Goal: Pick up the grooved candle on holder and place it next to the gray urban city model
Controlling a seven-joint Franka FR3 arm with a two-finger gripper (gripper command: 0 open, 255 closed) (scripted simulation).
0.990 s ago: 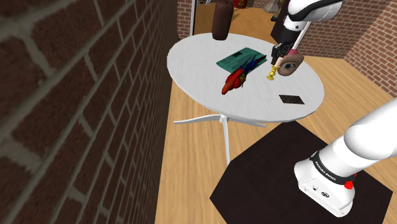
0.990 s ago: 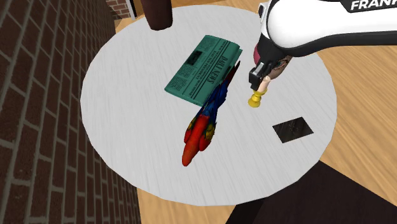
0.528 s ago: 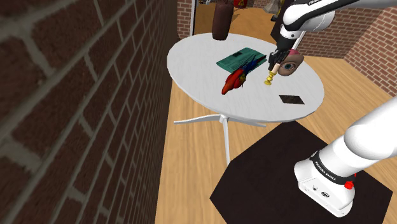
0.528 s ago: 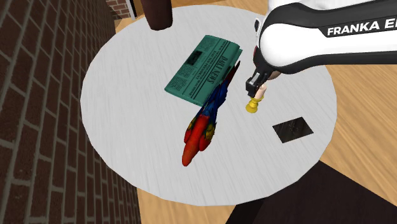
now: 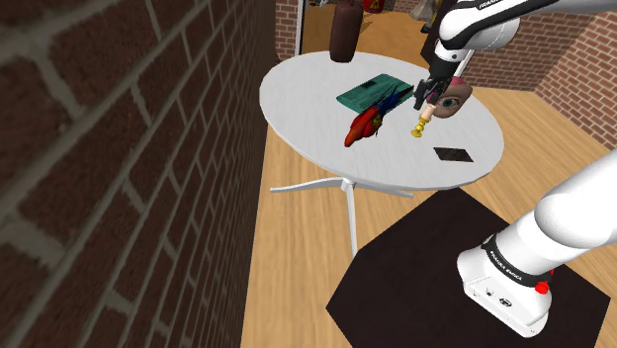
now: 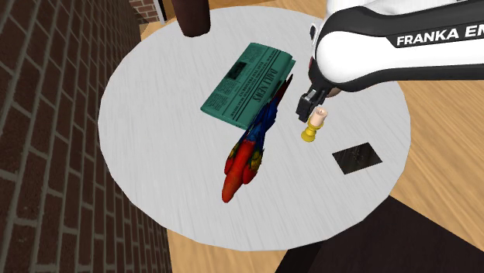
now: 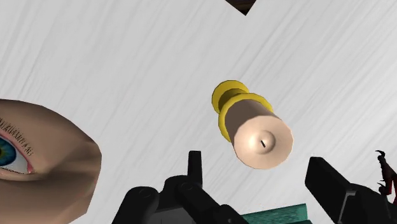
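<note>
The candle is a short pale cylinder on a yellow holder, standing upright on the round white table. It also shows as the candle and from above as the candle. My gripper hangs just above it, open; its fingers stand apart on either side and do not touch the candle. The city model is a flat dark square plate on the table, a short way from the candle toward the stand, also seen as the model.
A green newspaper and a red and blue parrot figure lie near the candle. A doll's head with a blue eye sits behind the gripper. A dark brown vase stands at the far rim. A brick wall flanks the table.
The gripper came down with the candle, set it on the table nearer the dark square plate, and its fingers have parted from it.
</note>
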